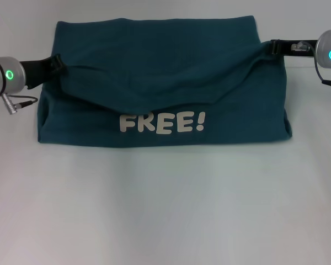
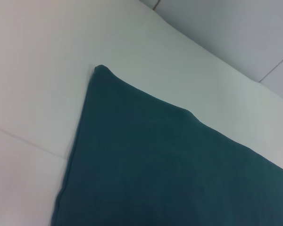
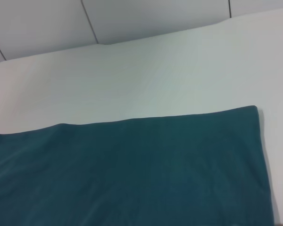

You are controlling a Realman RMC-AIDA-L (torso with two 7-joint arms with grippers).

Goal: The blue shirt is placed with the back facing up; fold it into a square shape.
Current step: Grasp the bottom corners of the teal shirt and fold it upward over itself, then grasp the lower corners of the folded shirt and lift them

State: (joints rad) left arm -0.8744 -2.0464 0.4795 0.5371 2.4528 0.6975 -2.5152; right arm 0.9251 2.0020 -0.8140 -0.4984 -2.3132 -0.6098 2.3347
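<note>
The blue shirt (image 1: pixel 160 72) lies on the white table as a wide folded band, with white letters "FREE!" (image 1: pixel 161 123) showing on its near part. A flap of it hangs between my two grippers and sags in the middle above the letters. My left gripper (image 1: pixel 58 62) pinches the flap's left corner and my right gripper (image 1: pixel 274 47) pinches its right corner, both at the cloth's outer edges. The wrist views show only the shirt's far corners, one in the left wrist view (image 2: pixel 170 169) and one in the right wrist view (image 3: pixel 132 169), and no fingers.
The white table (image 1: pixel 165 210) stretches bare in front of the shirt. Behind it, the table's far edge (image 3: pixel 155 37) meets a light panelled wall.
</note>
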